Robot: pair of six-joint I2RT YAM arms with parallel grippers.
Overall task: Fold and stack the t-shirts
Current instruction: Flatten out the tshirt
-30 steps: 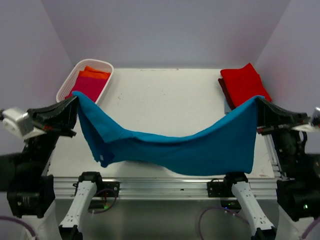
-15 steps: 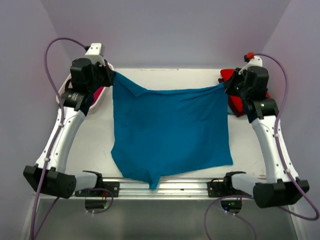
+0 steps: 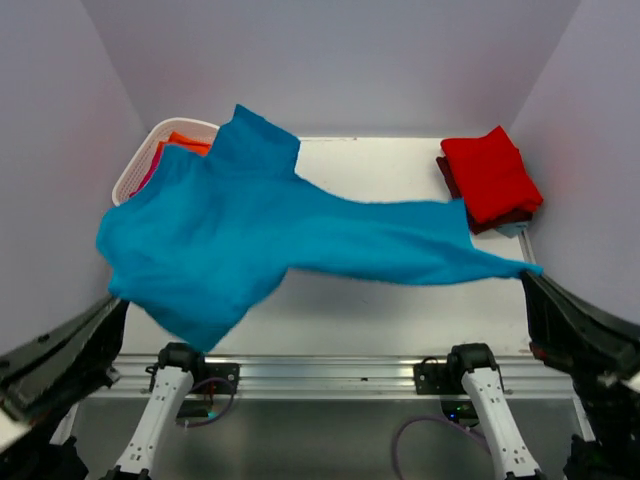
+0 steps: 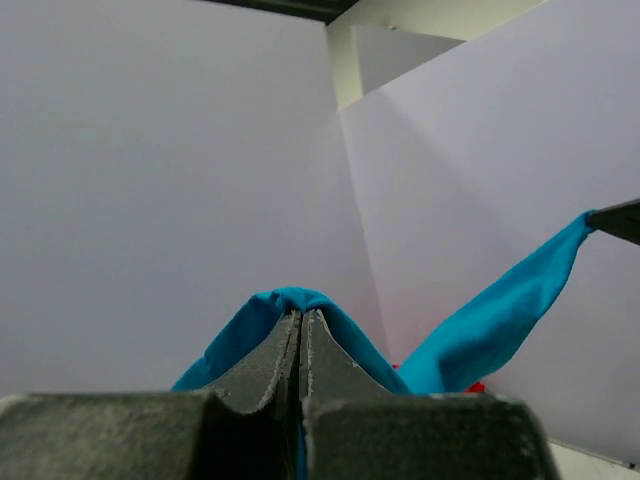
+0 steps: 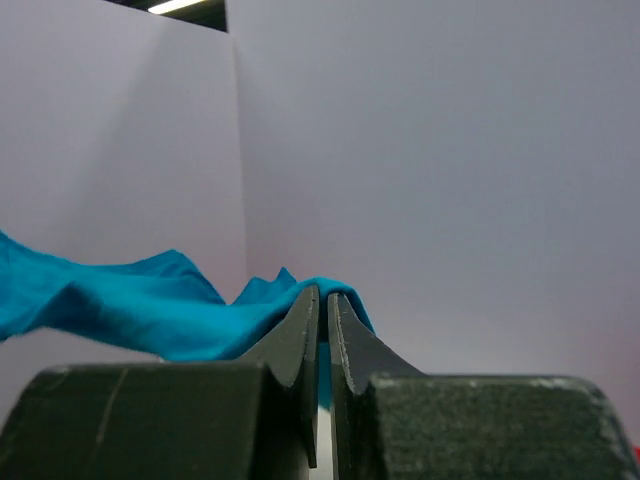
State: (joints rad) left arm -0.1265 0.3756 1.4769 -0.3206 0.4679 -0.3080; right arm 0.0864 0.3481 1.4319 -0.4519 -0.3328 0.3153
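The teal blue t-shirt (image 3: pixel 300 225) is stretched in the air above the table, billowing wide on the left and narrowing to a corner on the right. My left gripper (image 3: pixel 120 302) is at the near left, shut on its left edge; the left wrist view shows the fingers (image 4: pixel 285 345) closed with teal cloth (image 4: pixel 500 320) draped over the tips. My right gripper (image 3: pixel 528 276) is at the near right, shut on the right corner; teal cloth (image 5: pixel 130 300) lies over its tips. A folded red t-shirt (image 3: pixel 490 172) lies on a maroon one (image 3: pixel 449 180) at the far right.
A white lattice basket (image 3: pixel 135 165) stands at the far left, partly covered by the teal shirt, with an orange t-shirt (image 3: pixel 190 141) showing inside. Purple walls enclose the table (image 3: pixel 370 170) on three sides. A metal rail (image 3: pixel 320 375) runs along the near edge.
Both arms have swung back from the far side of the table to the near edge. The teal shirt, which hung flat between them, now billows in the air, bunched toward the left.
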